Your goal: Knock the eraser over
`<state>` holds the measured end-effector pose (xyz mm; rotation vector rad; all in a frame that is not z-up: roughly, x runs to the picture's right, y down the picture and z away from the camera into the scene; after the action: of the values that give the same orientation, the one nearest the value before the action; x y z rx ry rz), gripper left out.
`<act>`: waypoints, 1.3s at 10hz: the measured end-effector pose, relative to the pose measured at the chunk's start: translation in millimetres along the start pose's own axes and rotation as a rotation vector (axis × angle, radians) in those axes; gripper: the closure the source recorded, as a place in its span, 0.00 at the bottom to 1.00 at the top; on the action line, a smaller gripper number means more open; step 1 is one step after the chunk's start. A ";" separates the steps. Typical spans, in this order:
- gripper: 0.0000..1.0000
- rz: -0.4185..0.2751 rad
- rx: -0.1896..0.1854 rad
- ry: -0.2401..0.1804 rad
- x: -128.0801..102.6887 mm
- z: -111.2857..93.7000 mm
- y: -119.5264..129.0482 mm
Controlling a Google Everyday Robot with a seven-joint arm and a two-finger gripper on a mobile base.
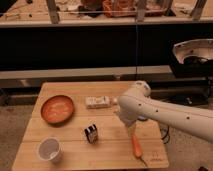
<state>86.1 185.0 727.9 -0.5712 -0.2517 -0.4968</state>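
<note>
The eraser [91, 133], a small black block with a white patch, stands upright on the wooden table [75, 160], front of centre. My white arm [150, 111] reaches in from the right and bends down over the table. The gripper [131, 130] hangs at its lower end, to the right of the eraser and apart from it by about a hand's width. It is mostly hidden behind the arm.
An orange plate [57, 109] lies at the left. A white cup [49, 149] stands at the front left. A pale cream oblong [97, 102] lies behind the eraser. An orange carrot-like object [136, 145] lies just below the gripper. The table's right edge is close.
</note>
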 end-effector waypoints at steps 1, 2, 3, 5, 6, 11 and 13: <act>0.20 -0.005 -0.001 -0.004 -1.6 1.8 -0.6; 0.20 -0.011 -0.002 -0.007 -3.6 3.2 -1.9; 0.20 -0.018 -0.002 -0.011 -5.4 5.4 -3.3; 0.20 -0.031 -0.003 -0.015 -9.5 8.6 -6.3; 0.20 -0.043 -0.004 -0.020 -13.7 10.9 -9.4; 0.20 -0.074 -0.006 -0.031 -22.9 18.0 -18.3; 0.20 -0.091 -0.006 -0.037 -27.9 20.9 -22.5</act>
<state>48.8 191.1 745.1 -0.5772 -0.3129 -0.5758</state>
